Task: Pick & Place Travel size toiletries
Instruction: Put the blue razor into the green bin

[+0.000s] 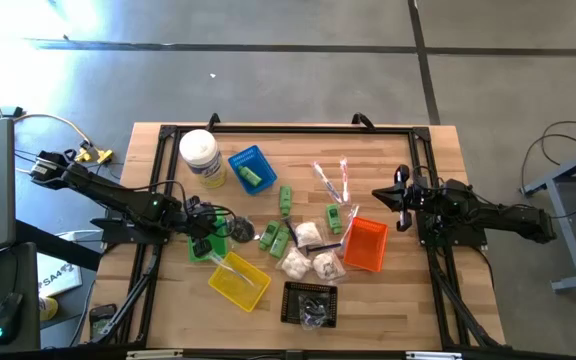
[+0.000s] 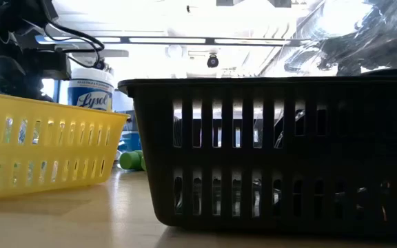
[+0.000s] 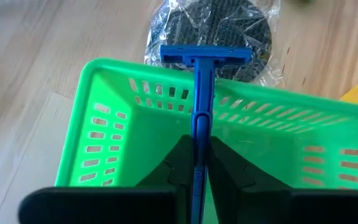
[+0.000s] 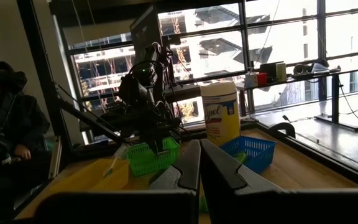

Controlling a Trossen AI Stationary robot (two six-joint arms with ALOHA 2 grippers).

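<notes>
A bright green slotted basket (image 3: 135, 124) sits behind a blue razor (image 3: 201, 93) and in front of a black, weave-patterned disc in clear wrap (image 3: 219, 28). Yellow (image 1: 238, 280), orange (image 1: 366, 245), blue (image 1: 251, 168) and black (image 1: 310, 300) baskets dot the pale wood tabletop (image 1: 168, 310), beside a white jar with a yellow label (image 1: 201, 158).

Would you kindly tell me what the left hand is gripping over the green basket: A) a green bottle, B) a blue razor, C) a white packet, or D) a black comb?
B: in the left wrist view the left hand is closed on the blue razor by its handle, above the green basket.
</notes>
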